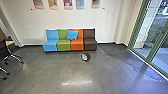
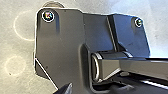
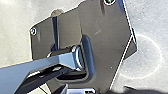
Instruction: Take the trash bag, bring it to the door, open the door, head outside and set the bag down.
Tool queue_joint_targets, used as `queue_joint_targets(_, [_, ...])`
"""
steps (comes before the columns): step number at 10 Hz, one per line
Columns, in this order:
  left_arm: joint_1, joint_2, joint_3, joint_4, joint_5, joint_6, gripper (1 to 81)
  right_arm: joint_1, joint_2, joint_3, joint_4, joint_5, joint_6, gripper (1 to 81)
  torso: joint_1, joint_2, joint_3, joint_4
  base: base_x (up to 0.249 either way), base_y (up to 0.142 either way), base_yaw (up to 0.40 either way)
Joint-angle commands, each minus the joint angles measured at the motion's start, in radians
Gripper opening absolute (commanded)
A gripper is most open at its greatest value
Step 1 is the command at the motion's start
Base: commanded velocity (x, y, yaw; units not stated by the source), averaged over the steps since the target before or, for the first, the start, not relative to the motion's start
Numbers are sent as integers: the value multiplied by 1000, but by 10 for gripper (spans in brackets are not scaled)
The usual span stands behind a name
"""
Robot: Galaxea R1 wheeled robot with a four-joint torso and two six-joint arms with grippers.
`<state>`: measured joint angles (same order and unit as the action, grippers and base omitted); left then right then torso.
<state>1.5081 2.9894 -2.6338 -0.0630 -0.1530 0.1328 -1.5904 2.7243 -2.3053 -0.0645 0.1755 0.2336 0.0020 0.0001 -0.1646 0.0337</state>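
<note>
Though distant, sofa in head view.

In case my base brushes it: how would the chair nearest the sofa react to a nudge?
The chair would probably roll: its legs seem to end in casters. They spread wide, so tipping looks less likely. The smooth-looking floor should resist little.

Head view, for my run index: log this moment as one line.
sofa: far wall | blue cushion: on sofa | round object: floor, before sofa | green-framed glass: picture right
</note>
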Motion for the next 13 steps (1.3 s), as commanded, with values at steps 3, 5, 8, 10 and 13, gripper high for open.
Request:
queue_joint_targets(3, [-24,-2,3,0,61,4,811,20,-16,1,-1,-57,1,811,0,0,0,0,141,0,0])
queue_joint_targets(5, [-24,-1,3,0,61,4,811,20,-15,1,-1,-57,1,811,0,0,0,0,135,0,0])
queue_joint_targets(8, [-24,-1,3,2,62,4,811,22,-15,1,-1,-60,1,811,-1,0,0,0,125,0,0])
queue_joint_targets(10, [-24,1,3,3,62,4,811,22,-15,1,-1,-60,1,811,-1,0,0,0,125,0,0])
queue_joint_targets(13, [-24,-1,3,2,62,4,811,22,-15,0,-1,-59,1,811,-1,0,0,0,125,0,0])
